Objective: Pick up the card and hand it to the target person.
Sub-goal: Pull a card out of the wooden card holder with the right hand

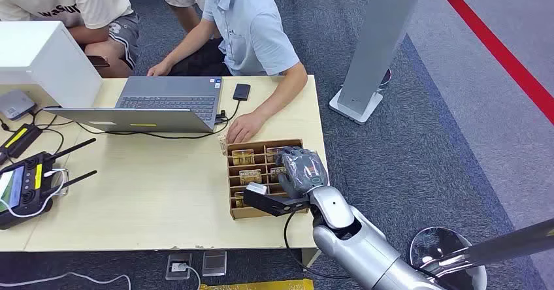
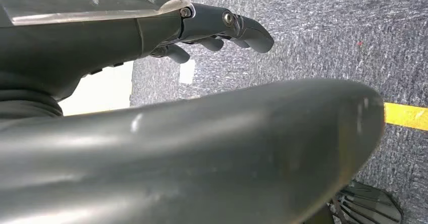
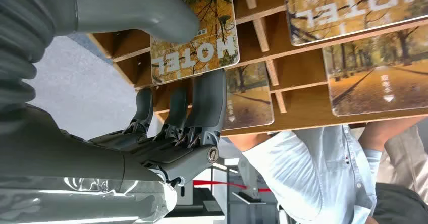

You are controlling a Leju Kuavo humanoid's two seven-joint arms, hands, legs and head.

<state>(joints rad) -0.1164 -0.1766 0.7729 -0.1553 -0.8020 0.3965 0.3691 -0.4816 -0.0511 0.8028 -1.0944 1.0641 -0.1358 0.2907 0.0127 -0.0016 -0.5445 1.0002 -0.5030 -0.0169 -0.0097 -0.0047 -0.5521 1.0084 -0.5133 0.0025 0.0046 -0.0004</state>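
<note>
Your right robot hand [image 1: 302, 169] is over the cardboard card rack [image 1: 236, 206] on the worktop [image 1: 157, 192], thumb and fingers [image 3: 208, 103] closing on either side of a hotel key card [image 3: 194, 37] standing in its slot. I'd judge the pinch underway and the card not yet lifted. The left robot hand [image 2: 222, 30] hangs open, empty. Lifting and handing over to the person in the blue shirt [image 1: 251, 25] remain.

Right hand [image 3: 166, 82] fingers [image 3: 209, 103] pinching, left hand [image 2: 202, 30] open
</note>
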